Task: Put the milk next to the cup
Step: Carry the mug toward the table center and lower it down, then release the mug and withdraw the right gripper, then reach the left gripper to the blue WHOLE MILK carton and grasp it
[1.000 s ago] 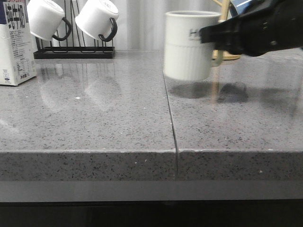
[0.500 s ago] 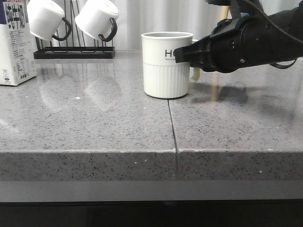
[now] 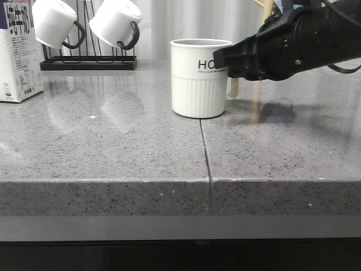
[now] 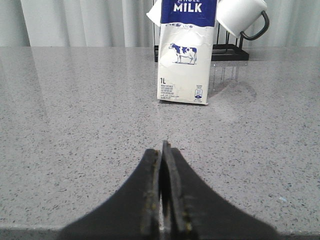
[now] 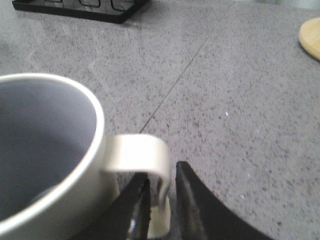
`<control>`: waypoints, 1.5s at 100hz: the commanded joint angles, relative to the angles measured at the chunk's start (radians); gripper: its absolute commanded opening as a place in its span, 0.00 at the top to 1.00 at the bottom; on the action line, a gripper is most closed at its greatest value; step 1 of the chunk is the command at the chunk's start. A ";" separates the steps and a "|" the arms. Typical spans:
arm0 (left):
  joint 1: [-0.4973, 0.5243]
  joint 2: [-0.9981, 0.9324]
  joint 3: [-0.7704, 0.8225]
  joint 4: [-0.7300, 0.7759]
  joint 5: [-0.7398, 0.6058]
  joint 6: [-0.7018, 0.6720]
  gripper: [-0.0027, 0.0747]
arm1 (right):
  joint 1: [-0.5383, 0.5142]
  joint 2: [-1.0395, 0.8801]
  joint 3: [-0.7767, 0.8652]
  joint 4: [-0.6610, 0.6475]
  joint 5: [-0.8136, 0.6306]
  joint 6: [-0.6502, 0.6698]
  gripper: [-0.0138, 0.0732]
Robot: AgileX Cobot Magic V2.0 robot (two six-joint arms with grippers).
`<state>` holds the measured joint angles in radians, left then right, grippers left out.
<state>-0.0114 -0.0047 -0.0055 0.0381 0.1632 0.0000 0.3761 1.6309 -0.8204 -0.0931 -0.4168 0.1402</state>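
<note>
The cream-white cup (image 3: 200, 84) with "HO" showing stands upright at the middle of the grey counter. My right gripper (image 3: 221, 59) is at its handle side. In the right wrist view the cup (image 5: 50, 150) is close. The gripper (image 5: 162, 172) has its jaws narrowly open astride the handle (image 5: 137, 152), with small gaps showing. The milk carton (image 3: 20, 56) stands at the far left. It faces my left gripper (image 4: 164, 147) in the left wrist view (image 4: 186, 55). That gripper is shut, empty, low over the counter and well short of the carton.
A black rack (image 3: 87, 62) with two white black-handled mugs (image 3: 53, 22) stands at the back left, behind the milk. A wooden stand (image 3: 265, 11) is behind the right arm, and its base shows in the right wrist view (image 5: 311, 37). A seam (image 3: 204, 152) runs through the counter below the cup.
The right arm carried the cup left and set it down on the counter. In the last half second the arm rose a little while the cup stayed standing.
</note>
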 commanded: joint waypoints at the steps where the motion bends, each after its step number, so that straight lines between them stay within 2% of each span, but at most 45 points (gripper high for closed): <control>1: -0.009 -0.030 0.046 -0.004 -0.077 -0.011 0.99 | -0.002 -0.082 -0.029 -0.002 0.043 -0.001 0.65; 23: -0.009 -0.030 0.046 -0.004 -0.077 -0.011 0.99 | -0.002 -0.198 -0.029 -0.009 0.332 -0.003 0.65; 42: -0.009 -0.030 0.046 -0.004 -0.077 -0.011 0.99 | -0.002 -0.330 -0.029 -0.014 0.509 -0.003 0.66; 49: -0.009 -0.030 0.046 -0.004 -0.077 -0.011 0.99 | -0.002 -0.388 -0.029 -0.014 0.577 -0.003 0.71; 64: -0.009 -0.030 0.046 -0.004 -0.077 -0.011 0.99 | -0.002 -0.521 -0.026 -0.014 0.682 -0.003 0.88; 69: -0.009 -0.030 0.046 -0.004 -0.077 -0.011 0.99 | -0.002 -0.576 -0.013 -0.014 0.693 -0.003 0.92; 114: -0.009 -0.030 0.046 -0.004 -0.083 -0.011 0.99 | -0.002 -1.106 0.240 -0.014 0.711 -0.003 0.92; 135: -0.009 -0.030 0.046 -0.004 -0.140 -0.011 0.99 | -0.002 -1.330 0.349 -0.014 0.719 -0.002 0.92; 150: -0.009 -0.030 0.022 -0.004 -0.263 -0.011 0.99 | -0.002 -1.406 0.393 -0.014 0.723 -0.002 0.92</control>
<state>-0.0114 -0.0047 -0.0055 0.0381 0.0420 0.0000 0.3761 0.2438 -0.4202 -0.0945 0.3733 0.1402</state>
